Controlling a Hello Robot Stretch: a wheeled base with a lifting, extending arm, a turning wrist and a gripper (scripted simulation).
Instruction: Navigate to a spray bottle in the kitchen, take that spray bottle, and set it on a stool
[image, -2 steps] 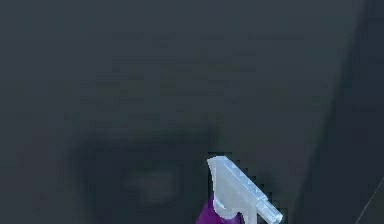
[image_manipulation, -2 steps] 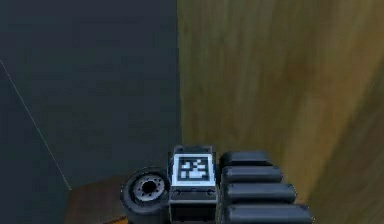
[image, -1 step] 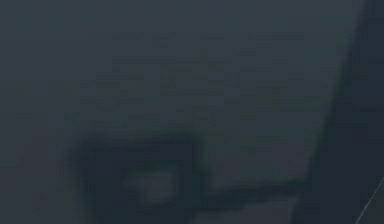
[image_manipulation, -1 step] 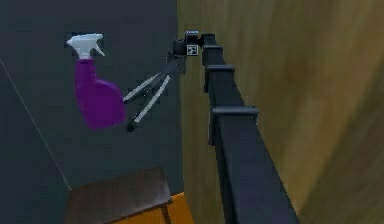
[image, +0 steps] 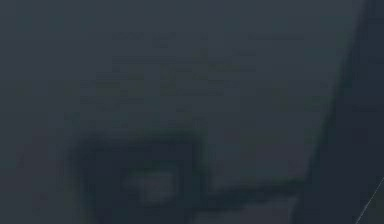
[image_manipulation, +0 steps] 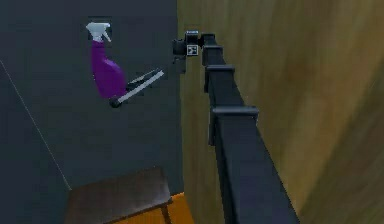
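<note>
One purple spray bottle hangs held at the one gripper's far end, above one brown stool; jaw state: can't tell.

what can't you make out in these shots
- Arm side view: the brown top is cut off by the bottom edge and only one leg shows, so whether it is a stool is unclear.
- Arm side view: just where the fingers meet the purple spray bottle is too small to tell.
- Forward view: what the dark grey surface close ahead belongs to.
</note>
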